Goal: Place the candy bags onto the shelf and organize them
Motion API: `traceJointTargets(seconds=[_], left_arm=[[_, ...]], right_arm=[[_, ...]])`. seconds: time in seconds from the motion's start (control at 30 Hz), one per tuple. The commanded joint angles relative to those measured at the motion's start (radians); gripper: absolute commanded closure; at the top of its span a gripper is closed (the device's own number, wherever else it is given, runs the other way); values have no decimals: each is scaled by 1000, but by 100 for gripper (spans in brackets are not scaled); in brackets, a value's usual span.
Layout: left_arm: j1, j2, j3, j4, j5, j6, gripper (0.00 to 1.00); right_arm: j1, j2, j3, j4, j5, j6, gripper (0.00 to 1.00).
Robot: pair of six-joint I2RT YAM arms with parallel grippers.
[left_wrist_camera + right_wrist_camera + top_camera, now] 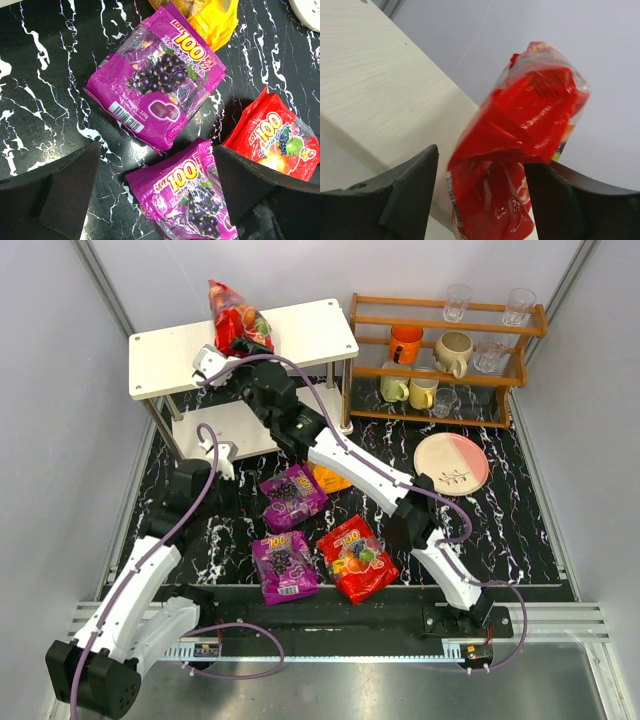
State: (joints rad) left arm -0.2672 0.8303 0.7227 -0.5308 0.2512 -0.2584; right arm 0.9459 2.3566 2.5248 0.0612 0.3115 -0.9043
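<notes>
High rear overview — close wrist views, left down on shared purple bags (157,90)

1. Left arm (135,585): white moulded link shells between black cylindrical joints, on a black base block (90,680).
2. Right arm (350,462): the same white shells and black joints, with a small green light (298,424) on a far black segment.
3. A thin lilac cable (150,552) runs along each arm.
4. Left gripper (156,147): matte black, wedge-shaped fingers (55,195). The right gripper (481,157) has fingers of the same kind.
</notes>
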Motion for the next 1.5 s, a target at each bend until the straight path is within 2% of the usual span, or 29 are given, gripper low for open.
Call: traceJointTargets(seconds=[0.0, 0.1, 0.23, 0.3, 0.43, 0.57, 0.67, 0.73, 0.87, 1.07, 1.17, 1.23, 1.3, 1.47], left_arm=[[-3, 4, 34, 22, 22, 13, 1], [-3, 3, 32, 22, 14, 13, 1], [-3, 12, 30, 17, 5, 13, 1], [-3, 16, 32, 18, 10, 13, 1], [-3, 23, 34, 15, 14, 13, 1], [-3, 24, 32, 15, 20, 13, 1], [-4, 24, 32, 15, 20, 13, 1], [-3, 23, 34, 14, 19, 11, 1], [-3, 20, 32, 15, 17, 13, 1], [-3, 13, 37, 17, 11, 10, 1], [-3, 7, 35, 15, 3, 10, 1], [-3, 6, 35, 15, 2, 10, 1], [-3, 9, 35, 15, 3, 10, 1], [-3, 10, 34, 15, 7, 10, 1]], right_arm=[[11, -10, 52, 12, -6, 27, 22], [21, -46, 97, -38, -67, 137, 19], [25, -150, 143, -173, -228, 361, 16], [24, -204, 100, -169, -274, 415, 16], [22, -380, -99, -74, -343, 533, 16], [21, -465, -172, -72, -411, 602, 16], [17, -491, -199, -54, -387, 628, 16], [11, -473, -193, -29, -320, 622, 17], [-2, -395, -97, -110, -213, 628, 24], [-25, -301, -24, -216, -221, 673, 22], [-80, -237, 50, -282, -264, 781, 19], [-113, -171, 156, -349, -308, 883, 18], [-146, -143, 189, -354, -369, 939, 17], [-170, -129, 177, -339, -410, 976, 17]])
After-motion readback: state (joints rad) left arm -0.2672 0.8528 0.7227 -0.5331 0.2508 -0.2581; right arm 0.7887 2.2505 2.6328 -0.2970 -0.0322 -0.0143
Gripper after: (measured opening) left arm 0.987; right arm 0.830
